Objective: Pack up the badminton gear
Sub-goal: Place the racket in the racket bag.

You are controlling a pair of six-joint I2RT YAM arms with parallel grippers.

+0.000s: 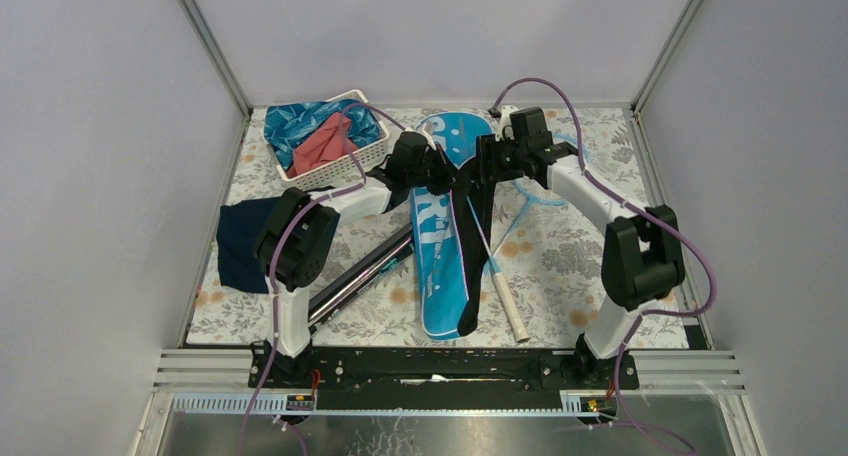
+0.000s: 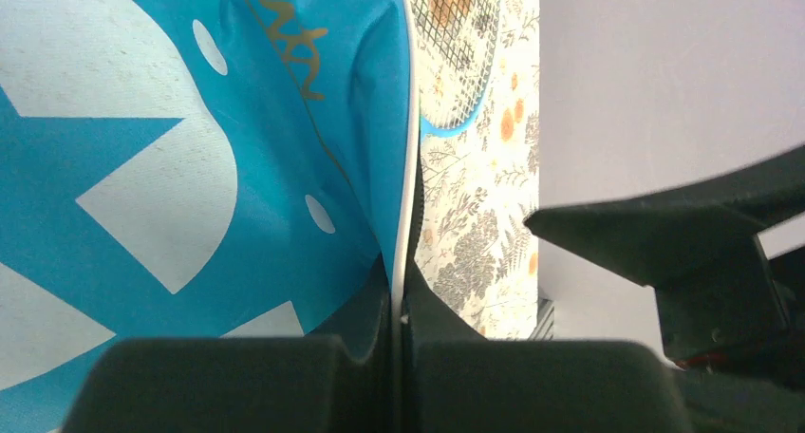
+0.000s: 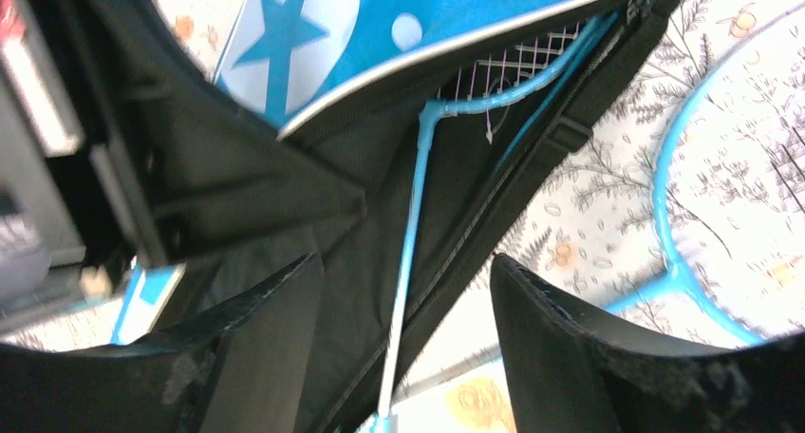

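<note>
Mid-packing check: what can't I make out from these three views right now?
Shuttlecocks: none shows in any view; where they are cannot be told.
Racket in the blue bag: right wrist view, the flap covers most of its head; depth unclear.
Second racket: top view, right arm hides much of the head; right wrist view, cut off by the edge.
Black tube: top view, ends run behind the left arm and the bag.
</note>
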